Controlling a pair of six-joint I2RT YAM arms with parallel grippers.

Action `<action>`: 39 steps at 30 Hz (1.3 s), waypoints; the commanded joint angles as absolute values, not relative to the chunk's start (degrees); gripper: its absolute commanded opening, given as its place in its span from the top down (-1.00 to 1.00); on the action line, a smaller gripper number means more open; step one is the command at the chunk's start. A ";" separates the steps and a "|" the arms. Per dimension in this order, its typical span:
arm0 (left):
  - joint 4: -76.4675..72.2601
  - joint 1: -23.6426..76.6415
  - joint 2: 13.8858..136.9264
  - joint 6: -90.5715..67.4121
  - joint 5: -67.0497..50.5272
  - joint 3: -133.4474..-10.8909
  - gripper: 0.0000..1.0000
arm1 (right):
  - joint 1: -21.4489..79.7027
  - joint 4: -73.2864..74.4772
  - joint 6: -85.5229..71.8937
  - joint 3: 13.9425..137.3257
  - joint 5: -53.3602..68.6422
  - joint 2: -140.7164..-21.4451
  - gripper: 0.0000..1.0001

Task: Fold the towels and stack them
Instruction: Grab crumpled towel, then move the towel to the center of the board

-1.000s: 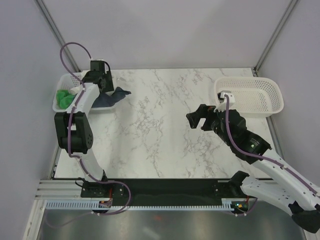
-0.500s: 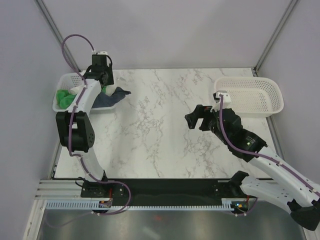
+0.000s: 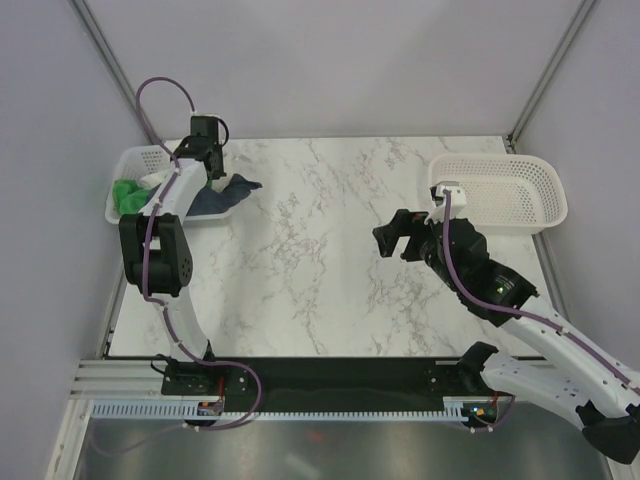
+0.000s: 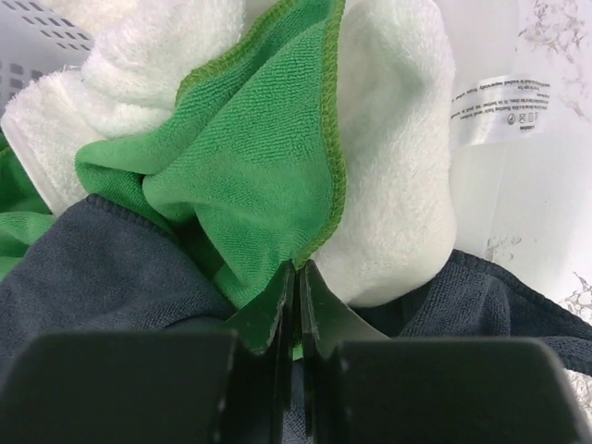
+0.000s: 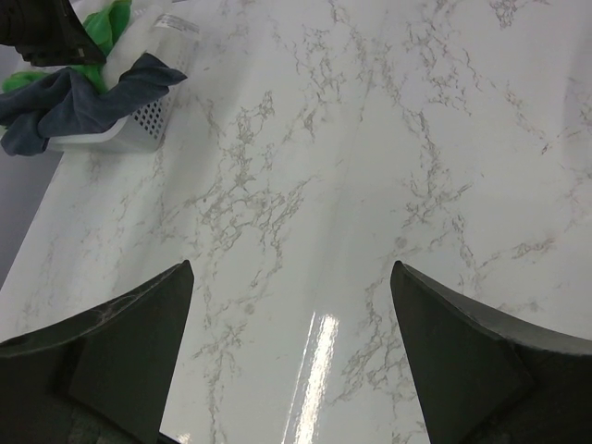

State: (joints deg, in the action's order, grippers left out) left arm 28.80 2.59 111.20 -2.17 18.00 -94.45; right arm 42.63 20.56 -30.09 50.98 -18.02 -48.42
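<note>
1. Towels (image 3: 215,197) lie in a heap in the left basket (image 3: 135,158), at 10 o'clock on the desk (image 3: 320,270).
2. Green towel (image 4: 250,176): it lies bunched between the other two. One hemmed fold runs down to the left gripper (image 4: 294,273). In the top view more green shows at the basket's 9 o'clock end.
3. White towel (image 4: 398,185): it lies under and beside the green towel, at 12 to 3 o'clock in the left wrist view. A printed label (image 4: 495,100) lies at its 2 o'clock side.
4. Navy towel (image 4: 102,268): it is lowest in that view and lies on both sides of the gripper. In the top view it spills over the basket's 3 o'clock rim onto the desk.
5. Left gripper: its fingers are pressed together and pinch the hemmed edge of the green towel. The arm reaches over the basket from 6 o'clock.
6. Right gripper (image 5: 289,268): its fingers are spread wide and hold nothing. It hangs over bare marble at about 3 o'clock on the desk and faces 9 o'clock, well apart from the towels.
7. Right basket (image 3: 500,190): it sits at 2 o'clock on the desk, just behind the right arm's wrist.
</note>
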 commanded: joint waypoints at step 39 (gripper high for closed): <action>20.93 39.29 77.88 -27.24 -36.39 -82.05 0.95 | 42.71 22.68 -21.10 53.80 -6.01 -40.69 -0.68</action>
State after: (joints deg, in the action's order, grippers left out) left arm 28.82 38.68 83.02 -21.47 -31.73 -90.85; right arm 42.63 22.70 -23.73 57.45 -13.78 -39.18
